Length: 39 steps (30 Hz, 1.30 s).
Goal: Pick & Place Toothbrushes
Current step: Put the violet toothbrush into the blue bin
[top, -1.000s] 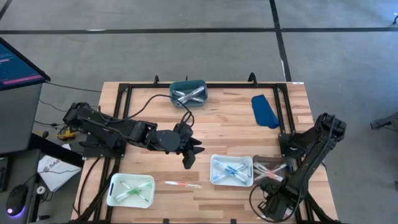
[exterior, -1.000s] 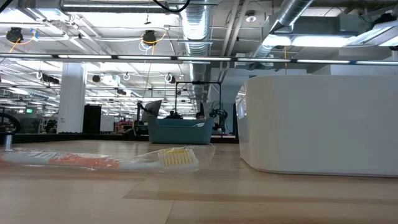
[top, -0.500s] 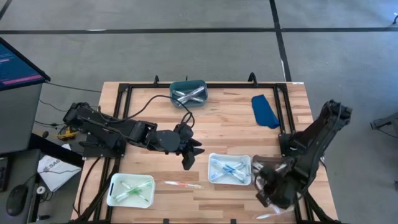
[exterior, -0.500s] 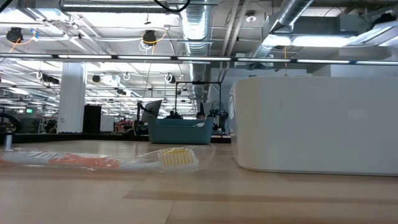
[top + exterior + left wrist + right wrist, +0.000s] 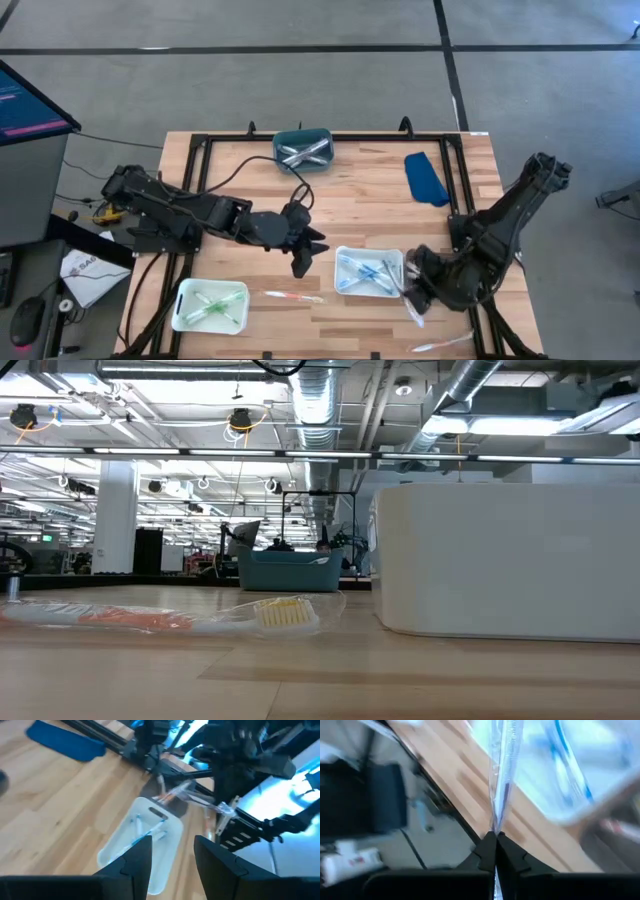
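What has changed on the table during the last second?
The right gripper, shut on a wrapped toothbrush, swung from the table's right edge toward the white tray of blue toothbrushes, which shifted slightly left. The left gripper, green tray, teal bin and orange toothbrush stayed put.

Table [image 5: 360, 205] layout, high view, clock bearings from table centre.

Bin [image 5: 302, 148] at 12 by the far edge, toothbrushes lying in it. Cloth [image 5: 425, 178] at 2. Tray [image 5: 210, 305] at 7, near edge, toothbrushes inside; loose wrapped toothbrush [image 5: 292, 296] just beside it toward 6. Second tray [image 5: 368, 272] at 5, toothbrushes inside. Left gripper [image 5: 303, 252] above table centre, between the trays. Right gripper [image 5: 412, 298] at 4–5, just beside second tray, clamping a wrapped toothbrush [image 5: 502, 765].
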### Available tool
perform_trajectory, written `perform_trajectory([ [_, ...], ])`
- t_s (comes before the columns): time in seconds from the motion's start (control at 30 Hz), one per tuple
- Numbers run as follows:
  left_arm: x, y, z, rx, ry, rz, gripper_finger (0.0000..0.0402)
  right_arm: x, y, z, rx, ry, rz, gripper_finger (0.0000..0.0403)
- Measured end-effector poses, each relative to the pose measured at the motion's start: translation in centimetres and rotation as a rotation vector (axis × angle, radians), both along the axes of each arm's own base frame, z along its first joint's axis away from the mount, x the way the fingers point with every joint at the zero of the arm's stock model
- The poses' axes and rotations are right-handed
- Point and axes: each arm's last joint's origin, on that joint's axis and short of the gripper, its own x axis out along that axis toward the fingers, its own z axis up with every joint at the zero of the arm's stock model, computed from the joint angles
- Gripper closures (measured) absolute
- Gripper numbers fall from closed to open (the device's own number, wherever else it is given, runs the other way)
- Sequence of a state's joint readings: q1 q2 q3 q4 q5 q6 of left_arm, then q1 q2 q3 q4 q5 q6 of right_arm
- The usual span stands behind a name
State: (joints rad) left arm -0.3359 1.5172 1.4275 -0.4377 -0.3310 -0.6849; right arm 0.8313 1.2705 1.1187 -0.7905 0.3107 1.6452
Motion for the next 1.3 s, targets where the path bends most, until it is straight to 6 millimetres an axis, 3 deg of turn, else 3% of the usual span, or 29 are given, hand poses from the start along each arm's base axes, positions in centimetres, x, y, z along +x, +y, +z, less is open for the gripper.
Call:
perform_trajectory([
  [0.13,0.9,-0.4,-0.8,-0.081,-0.107,-0.085,0.0263,1.1,-1.5,1.8,-0.042,-0.193,-0.044,0.0403],
  [0.3,1.4,-0.7,-3.2,-0.267,-0.463,-0.17,0.0274,2.5,-3.3,4.1,-0.107,-0.414,-0.083,0.0403],
  [0.4,1.0,0.2,-5.4,-0.407,-0.671,-0.128,0.0279,3.2,-4.1,5.3,-0.135,-0.527,-0.102,0.0403],
  [0.5,0.3,1.9,-7.0,-0.575,-0.818,0.023,0.028,4.1,-4.8,6.2,-0.157,-0.619,-0.122,0.0403],
  [0.63,0.4,3.4,-8.1,-0.655,-0.821,0.043,0.0281,5.6,-6.0,6.8,-0.205,-0.693,-0.163,0.0403],
  [0.8,0.4,3.5,-7.9,-0.661,-0.815,-0.028,0.0281,6.8,-7.8,6.7,-0.251,-0.693,-0.23,0.0403],
  [1.3,0.7,3.8,-8.5,-0.571,-0.747,-0.01,0.0281,7.6,-9.2,6.9,-0.256,-0.712,-0.22,0.0403],
])
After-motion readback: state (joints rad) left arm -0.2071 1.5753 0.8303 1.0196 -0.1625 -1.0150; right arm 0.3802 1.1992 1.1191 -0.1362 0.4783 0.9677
